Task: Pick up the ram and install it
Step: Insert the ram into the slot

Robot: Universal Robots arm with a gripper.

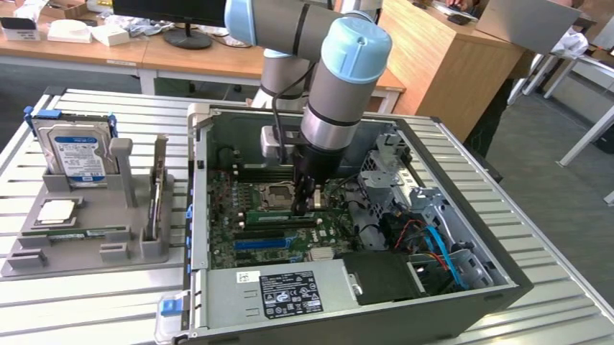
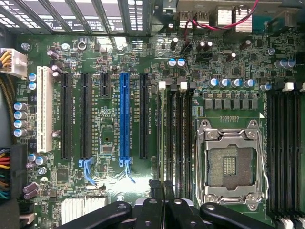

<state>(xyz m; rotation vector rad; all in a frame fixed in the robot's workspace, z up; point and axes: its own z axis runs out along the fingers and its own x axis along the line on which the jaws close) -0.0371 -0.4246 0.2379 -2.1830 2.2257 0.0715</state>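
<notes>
Wrist view, black pincer (image 2: 161,185) closed, green motherboard (image 2: 110,110)

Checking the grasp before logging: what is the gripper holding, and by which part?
Cannot be told: the black gripper is shut, with a thin green strip at its tips.

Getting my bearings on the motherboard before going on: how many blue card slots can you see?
1. The blue slot sits between a short black slot and a long black slot. More could hide beneath the fingers.
</notes>
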